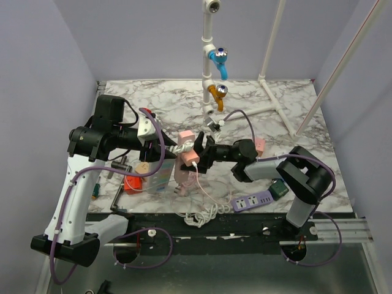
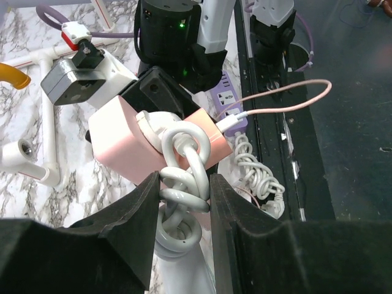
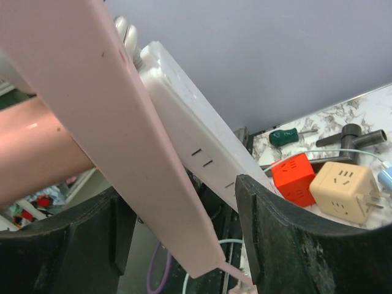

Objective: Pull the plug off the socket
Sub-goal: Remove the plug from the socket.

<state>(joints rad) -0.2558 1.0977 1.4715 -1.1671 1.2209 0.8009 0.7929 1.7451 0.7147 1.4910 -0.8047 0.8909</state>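
1. Gray walls are enclosing a marble counter point(image 1: 294, 110), and a white pipe frame point(image 1: 208, 61) is standing at its far edge.
2. Over the counter's middle, toward the near edge, a pink socket strip point(image 1: 182, 174) is being held between the two arms.
3. The right fingers point(image 3: 282, 233) are closing on that strip across its width, one on each side, and its white slotted face is showing in the right wrist view.
4. The left fingers point(image 2: 131, 214) are gripping the thick, looped white cord point(image 2: 190, 159), pinching it tight between them.
5. That cord is running up to a white plug point(image 2: 146, 122), which is sitting against the strip's end; how deep it is seated I cannot tell.
6. A thin pink cable point(image 2: 288, 104) is coming out of a peach adapter plugged into the strip through a small white connector point(image 2: 234, 122).
7. A purple power strip point(image 1: 251, 200) is lying along the near edge, right of the middle.
8. An orange cube point(image 3: 296, 177) and a beige cube point(image 3: 342, 182) are sitting just beside each other toward the near left corner, with a green-handled screwdriver point(image 3: 283, 136) lying nearer the left edge.
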